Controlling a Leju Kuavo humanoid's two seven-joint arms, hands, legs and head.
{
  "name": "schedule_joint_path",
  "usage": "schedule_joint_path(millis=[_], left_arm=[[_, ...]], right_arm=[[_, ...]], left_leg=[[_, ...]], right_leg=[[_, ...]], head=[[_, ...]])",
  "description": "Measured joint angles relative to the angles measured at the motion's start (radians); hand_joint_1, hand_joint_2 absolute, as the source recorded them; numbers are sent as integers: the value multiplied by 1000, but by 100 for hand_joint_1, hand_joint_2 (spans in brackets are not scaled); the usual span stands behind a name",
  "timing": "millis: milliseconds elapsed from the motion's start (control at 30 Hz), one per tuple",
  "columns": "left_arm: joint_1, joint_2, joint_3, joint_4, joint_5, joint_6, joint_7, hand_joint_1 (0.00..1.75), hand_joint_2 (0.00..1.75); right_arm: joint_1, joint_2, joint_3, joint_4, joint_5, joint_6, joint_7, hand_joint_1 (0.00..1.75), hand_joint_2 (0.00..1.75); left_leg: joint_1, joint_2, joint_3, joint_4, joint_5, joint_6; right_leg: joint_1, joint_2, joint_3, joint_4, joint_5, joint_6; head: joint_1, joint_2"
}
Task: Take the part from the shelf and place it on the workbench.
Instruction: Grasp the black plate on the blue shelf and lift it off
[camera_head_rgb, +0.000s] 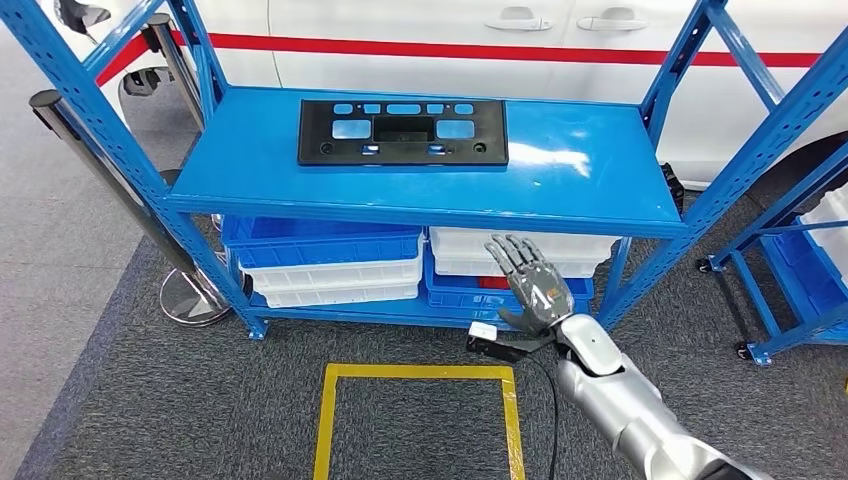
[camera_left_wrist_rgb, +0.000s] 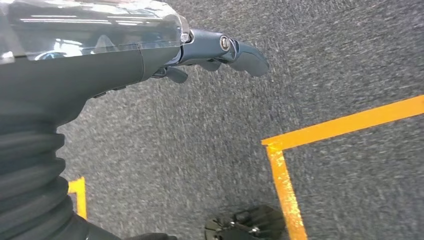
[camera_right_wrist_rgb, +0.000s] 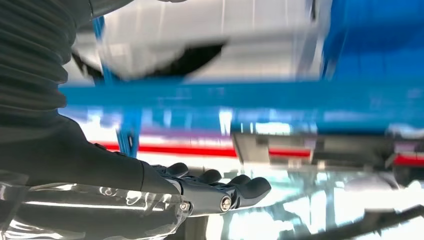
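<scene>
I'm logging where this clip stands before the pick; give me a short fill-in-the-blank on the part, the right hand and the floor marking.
1. The black part lies flat on the shelf's ____ level.
2. The right hand, raised in front of the shelf, holds ____.
3. The bins under the top level are blue and ____.
4. The floor square is marked in ____ tape.

Missing words: top; nothing; white; yellow

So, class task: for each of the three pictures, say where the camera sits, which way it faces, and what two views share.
Head view: high on the body, facing forward and down at the blue shelf with the black part; right hand raised.
Left wrist view: behind the left hand, facing the carpet and yellow tape.
Right wrist view: behind the right hand, facing the shelf.
Shared: head and right wrist views show the right hand and shelf.
</scene>
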Motion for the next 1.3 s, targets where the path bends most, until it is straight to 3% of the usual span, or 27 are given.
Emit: schedule_joint_path(millis=[233, 367, 500, 667, 1067, 1300], left_arm=[[-5, -4, 40, 0, 29, -19, -21, 0, 175], [-7, -5, 74, 0, 69, -52, -36, 0, 0], [-6, -6, 109, 0, 99, -92, -74, 0, 0], [-7, -6, 148, -1, 145, -150, -104, 0, 0], [-5, -6, 252, -1, 257, -256, -69, 0, 0], [-6, -6, 283, -1, 272, -260, -54, 0, 0]], right_arm=[[-121, -47, 43, -41, 8, 60, 20, 0, 175], [-223, -83, 69, -48, -61, 154, 14, 0, 175], [-287, -117, 89, -47, -128, 189, 5, 0, 175], [-286, -140, 111, -40, -157, 167, 4, 0, 175], [-303, -148, 170, -23, -170, 160, 15, 0, 175], [-337, -151, 206, -23, -150, 167, 39, 0, 175]], left_leg=[[-1, 0, -4, 0, 2, 1], [-3, 1, -7, 0, 4, 2], [-3, 0, -8, 0, 4, 2], [-3, 0, -8, 0, 4, 2], [-5, 0, -12, 6, 3, 5], [-5, 1, -15, 1, 11, 24]], right_leg=[[-1, 0, -4, 0, 2, 0], [-3, 1, -8, 1, 4, 2], [-3, 0, -8, 1, 4, 2], [-3, 0, -8, 1, 4, 2], [-5, 1, -9, 0, 7, 7], [-10, 1, -13, 18, 10, 24]], head=[[0, 0], [0, 0], [0, 0], [0, 0], [0, 0], [0, 0]])
